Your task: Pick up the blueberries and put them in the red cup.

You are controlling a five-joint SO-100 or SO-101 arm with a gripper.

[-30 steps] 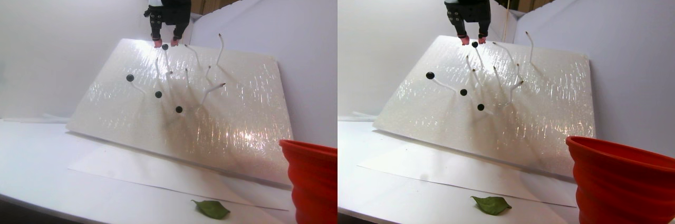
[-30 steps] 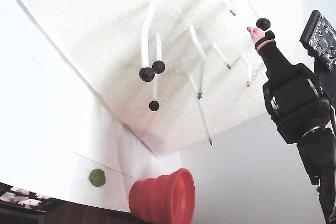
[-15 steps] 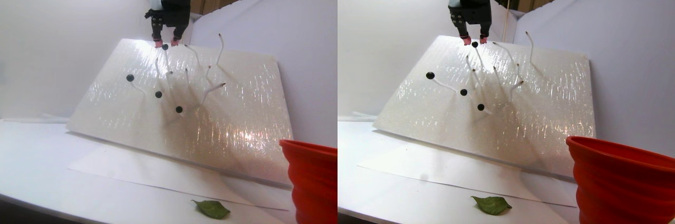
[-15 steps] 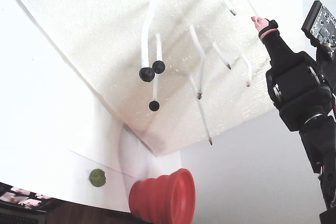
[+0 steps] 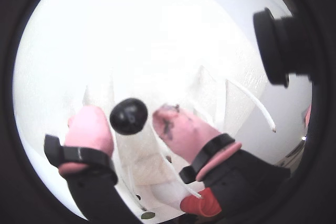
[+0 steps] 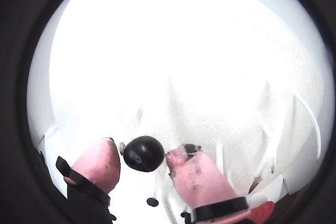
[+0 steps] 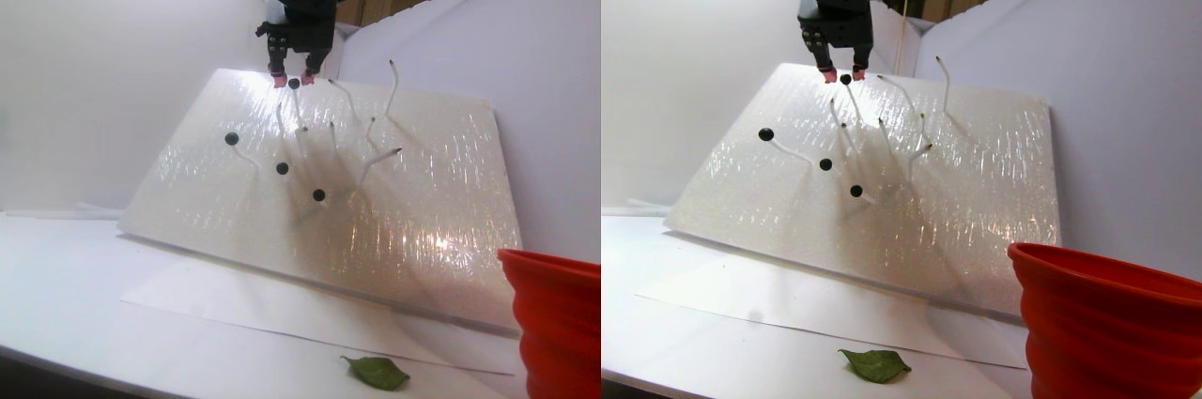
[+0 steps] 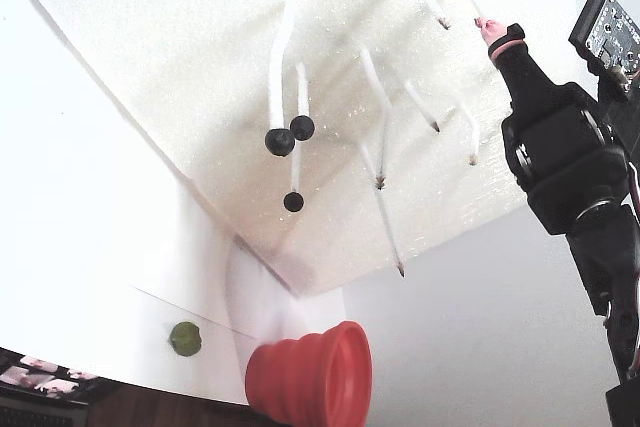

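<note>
Four blueberries (image 7: 282, 168) on white stalks up the tilted foam board (image 7: 423, 202), one red cup (image 7: 554, 324) at the surface's right edge, pincer (image 5: 139, 121) reaching high, narrowly parted around the topmost berry (image 5: 128, 116), no grip yet

Setting: makeshift indoor test booth. White panel walls (image 7: 113, 61); white desk (image 7: 66, 296); foam board (image 7: 413, 202) studded with white stems (image 8: 278, 67).
</note>
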